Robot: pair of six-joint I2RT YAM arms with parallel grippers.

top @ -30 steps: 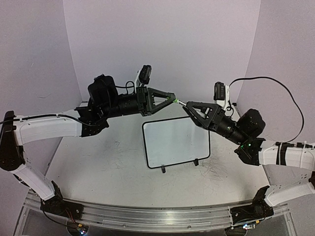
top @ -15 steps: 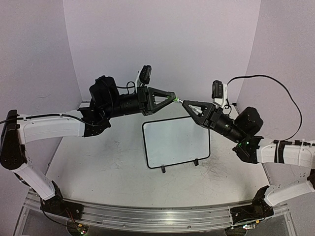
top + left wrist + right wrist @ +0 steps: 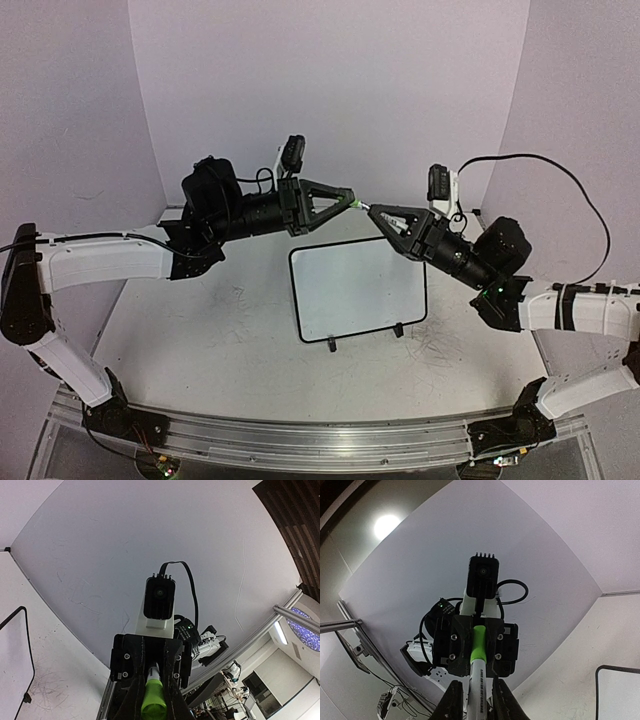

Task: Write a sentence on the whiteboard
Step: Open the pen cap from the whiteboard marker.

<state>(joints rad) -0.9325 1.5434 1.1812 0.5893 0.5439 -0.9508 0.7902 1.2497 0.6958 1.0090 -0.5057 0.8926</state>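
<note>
Left claw (image 3: pixel 351 203) is closed on the green cap (image 3: pixel 153 700) of the marker (image 3: pixel 480 680), right claw (image 3: pixel 374 212) still closing on its white barrel, tip to tip; the whiteboard (image 3: pixel 360 290) sits well below both. To uncap cleanly, I judge the claws should pull straight apart along the marker's axis, grips firm, no twist or sag, so the right one can then carry the nib down

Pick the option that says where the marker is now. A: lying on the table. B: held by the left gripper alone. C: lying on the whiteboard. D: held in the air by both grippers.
B: the marker has its green end in the left gripper and its white barrel between the still closing fingers of the right gripper, clear of the whiteboard.
</note>
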